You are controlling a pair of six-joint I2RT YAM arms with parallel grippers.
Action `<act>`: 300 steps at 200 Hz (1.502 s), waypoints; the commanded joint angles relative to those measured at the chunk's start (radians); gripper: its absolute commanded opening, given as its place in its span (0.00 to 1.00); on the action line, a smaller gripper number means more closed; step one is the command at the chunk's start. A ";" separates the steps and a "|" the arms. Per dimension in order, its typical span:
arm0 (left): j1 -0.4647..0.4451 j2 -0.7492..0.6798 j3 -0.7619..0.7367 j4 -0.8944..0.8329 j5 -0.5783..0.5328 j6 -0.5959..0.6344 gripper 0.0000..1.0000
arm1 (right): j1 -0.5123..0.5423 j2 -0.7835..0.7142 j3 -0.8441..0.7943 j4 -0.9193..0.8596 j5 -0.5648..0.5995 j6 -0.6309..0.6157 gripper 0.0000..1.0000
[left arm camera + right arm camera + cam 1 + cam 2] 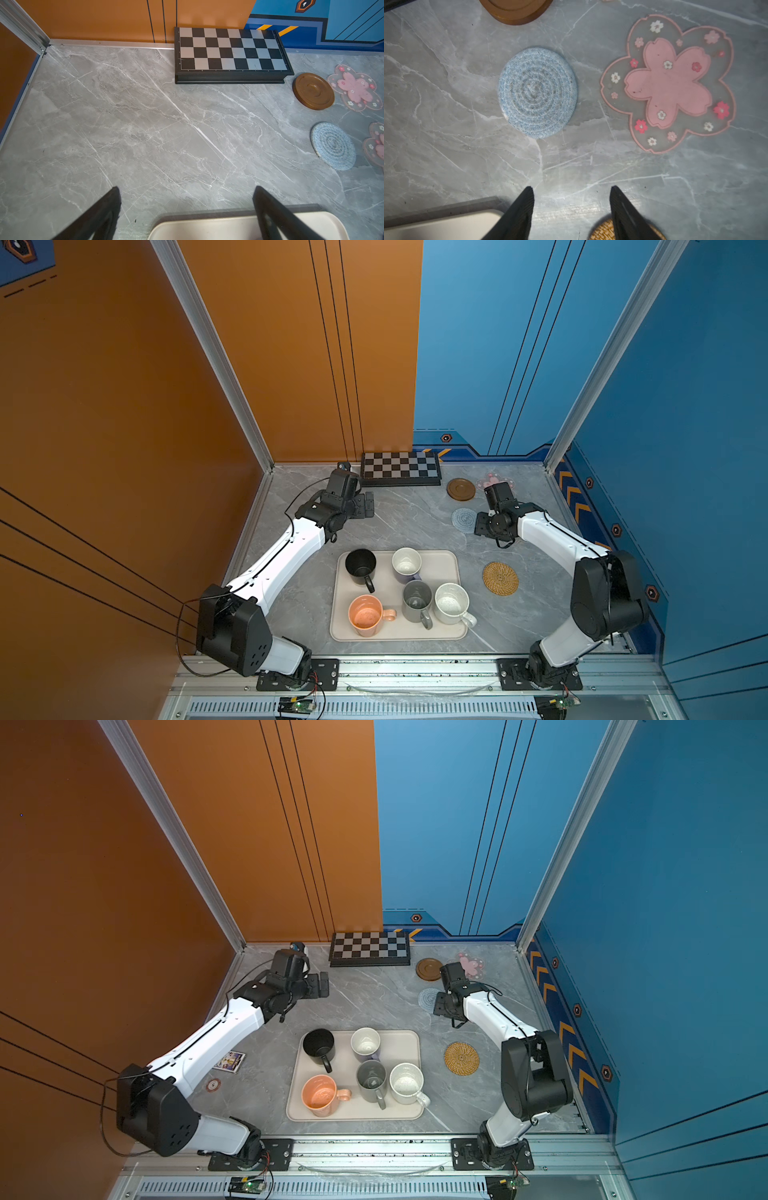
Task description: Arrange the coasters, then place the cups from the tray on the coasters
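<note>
tray (440, 568) holds five upright cups (360, 566); coasters (500, 578) on table (415, 522) beside it

A robotics lab test cell: an aluminium-profile frame (216, 352) holds printed orange wall panels (104, 406) and blue wall panels (685, 406) around a marble-patterned tabletop (415, 522) — two white-and-black robot arms (286, 556) are bolted to a front metal rail (415, 672), with bare circuit boards (296, 704) just beside it

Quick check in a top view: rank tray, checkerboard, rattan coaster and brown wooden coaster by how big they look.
1. tray: clearly largest.
2. checkerboard.
3. rattan coaster.
4. brown wooden coaster: looks slightly smaller than the rattan one, but it lies farther from the camera, so that last pair is unsure.
</note>
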 commanded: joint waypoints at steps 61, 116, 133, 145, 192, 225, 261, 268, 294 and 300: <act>0.037 0.098 0.046 -0.015 0.031 -0.012 1.00 | -0.008 0.275 0.231 0.105 -0.083 -0.031 0.67; 0.049 0.151 0.077 -0.015 0.054 -0.024 1.00 | -0.011 0.368 0.289 0.075 -0.067 -0.026 0.67; 0.049 0.160 0.086 -0.015 0.058 -0.024 1.00 | -0.008 0.383 0.290 0.073 -0.070 -0.019 0.67; 0.050 0.166 0.090 -0.015 0.060 -0.024 1.00 | -0.003 0.391 0.289 0.074 -0.077 -0.014 0.67; 0.063 0.173 0.093 -0.018 0.074 -0.034 1.00 | 0.022 0.425 0.287 0.049 -0.075 0.024 0.66; 0.066 0.157 0.083 -0.016 0.075 -0.036 1.00 | 0.064 0.437 0.285 0.024 -0.100 0.024 0.66; 0.073 0.133 0.061 -0.016 0.076 -0.038 1.00 | 0.110 0.457 0.293 0.001 -0.139 0.045 0.66; 0.074 0.126 0.055 -0.017 0.075 -0.037 1.00 | 0.120 0.458 0.292 0.000 -0.145 0.048 0.66; 0.085 0.105 0.033 -0.016 0.071 -0.043 1.00 | 0.160 0.469 0.298 -0.001 -0.158 0.061 0.66; 0.088 0.102 0.029 -0.016 0.071 -0.046 1.00 | 0.169 0.474 0.303 -0.004 -0.165 0.064 0.66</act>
